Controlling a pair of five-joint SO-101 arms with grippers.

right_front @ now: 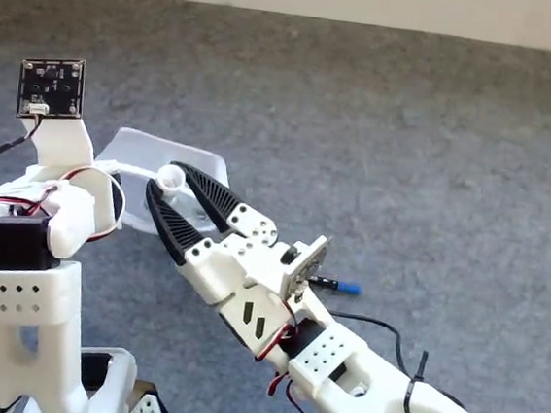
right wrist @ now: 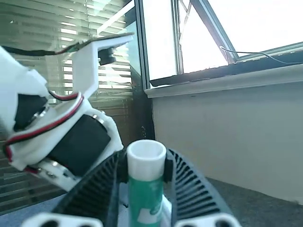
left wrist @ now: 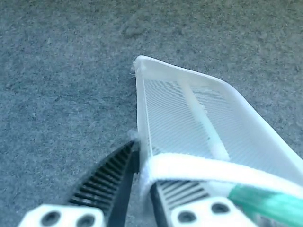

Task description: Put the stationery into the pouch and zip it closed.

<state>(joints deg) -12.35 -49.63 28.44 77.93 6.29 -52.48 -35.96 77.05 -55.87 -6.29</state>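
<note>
A translucent white mesh pouch (right_front: 178, 158) is held above the grey carpet beside the left arm (right_front: 44, 223). My left gripper (left wrist: 141, 163) is shut on the pouch's (left wrist: 199, 123) near edge and holds it tilted up. My right gripper (right_front: 168, 179) is shut on a glue stick (right wrist: 146, 182) with a white cap and green body. It holds the stick's cap (right_front: 171, 176) at the pouch's mouth. In the left wrist view the stick's green body (left wrist: 267, 203) shows just below the pouch's white rim band (left wrist: 199, 168). A pen with a blue end (right_front: 336, 286) lies on the carpet beside the right arm.
Grey carpet (right_front: 409, 141) spreads open behind and to the right of the pouch. The left arm's wrist and camera mount (right_front: 51, 87) stand close to the pouch. A black cable (right_front: 381, 329) trails by the right arm. A pale wall (right wrist: 236, 123) and window show in the right wrist view.
</note>
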